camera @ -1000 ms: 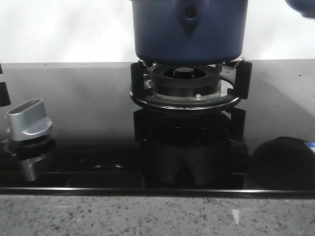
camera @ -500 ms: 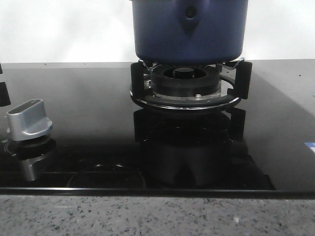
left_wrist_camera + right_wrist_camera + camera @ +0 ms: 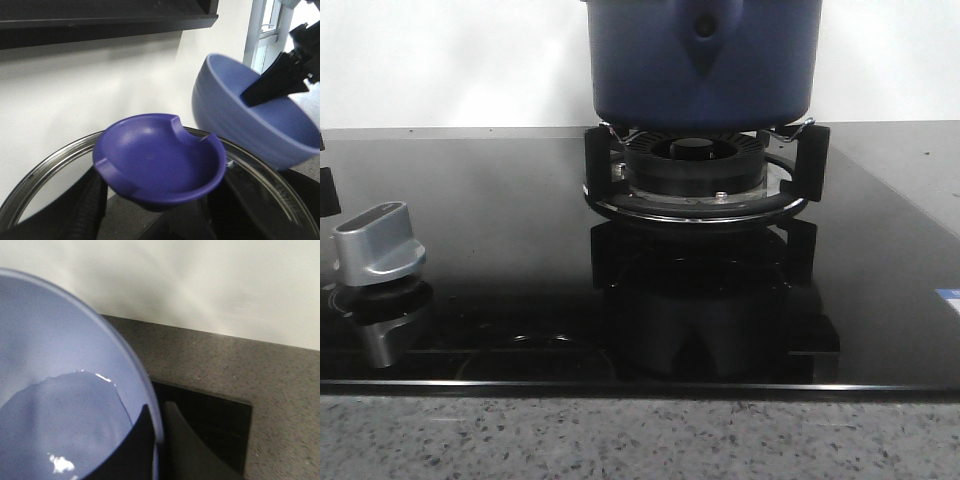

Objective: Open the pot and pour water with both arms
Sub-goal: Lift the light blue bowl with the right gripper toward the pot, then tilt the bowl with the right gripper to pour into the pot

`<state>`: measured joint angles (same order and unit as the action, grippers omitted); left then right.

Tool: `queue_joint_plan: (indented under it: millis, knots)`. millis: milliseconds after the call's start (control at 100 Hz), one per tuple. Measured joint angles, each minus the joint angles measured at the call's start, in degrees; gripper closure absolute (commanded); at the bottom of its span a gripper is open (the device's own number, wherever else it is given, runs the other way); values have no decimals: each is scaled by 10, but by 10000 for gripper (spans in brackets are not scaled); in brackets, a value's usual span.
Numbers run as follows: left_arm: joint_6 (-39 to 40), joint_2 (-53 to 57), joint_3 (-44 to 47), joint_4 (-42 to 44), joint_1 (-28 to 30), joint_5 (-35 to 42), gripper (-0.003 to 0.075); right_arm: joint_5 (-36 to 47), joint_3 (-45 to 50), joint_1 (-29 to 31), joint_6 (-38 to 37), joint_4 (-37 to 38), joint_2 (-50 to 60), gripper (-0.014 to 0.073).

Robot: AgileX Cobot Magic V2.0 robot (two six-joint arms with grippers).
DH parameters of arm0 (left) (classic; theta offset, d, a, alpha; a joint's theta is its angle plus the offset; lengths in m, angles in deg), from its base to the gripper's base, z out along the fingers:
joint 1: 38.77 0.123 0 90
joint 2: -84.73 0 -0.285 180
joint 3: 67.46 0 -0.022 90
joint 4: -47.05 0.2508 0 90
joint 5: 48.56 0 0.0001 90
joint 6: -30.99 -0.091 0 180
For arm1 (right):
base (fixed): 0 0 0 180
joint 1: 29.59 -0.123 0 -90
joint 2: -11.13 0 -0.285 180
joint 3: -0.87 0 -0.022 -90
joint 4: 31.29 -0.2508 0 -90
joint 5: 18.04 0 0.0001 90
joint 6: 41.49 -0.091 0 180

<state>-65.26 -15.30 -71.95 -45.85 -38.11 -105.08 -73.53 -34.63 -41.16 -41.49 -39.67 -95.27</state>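
Observation:
The dark-blue pot (image 3: 705, 60) stands on the burner grate (image 3: 695, 175); its top is cut off by the front view's edge. My left gripper (image 3: 160, 212) is shut on the dark-blue cupped lid knob (image 3: 160, 160) of a glass lid with a steel rim (image 3: 45, 170). My right gripper (image 3: 159, 440) is shut on the rim of a light-blue bowl (image 3: 60, 390) that holds water (image 3: 65, 430), with one finger inside and one outside. The bowl (image 3: 250, 125) hangs close beside the lid, tilted. Neither gripper shows in the front view.
A silver stove knob (image 3: 378, 245) stands at the front left of the black glass hob (image 3: 500, 200). A speckled stone counter (image 3: 640, 440) runs along the front and to the right (image 3: 240, 370). A white wall is behind. A dark shelf (image 3: 100, 15) hangs above.
A blue shape at the top right corner of the front view and its dark round reflection on the hob's front right have gone. The pot has not moved.

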Motion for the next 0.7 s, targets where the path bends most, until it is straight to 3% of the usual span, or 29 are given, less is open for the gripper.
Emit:
queue_joint_plan:
  millis: [700]
  knots:
    - [0, 0, 0, 0, 0, 1, 461, 424, 356, -13, 33, 0, 138, 658]
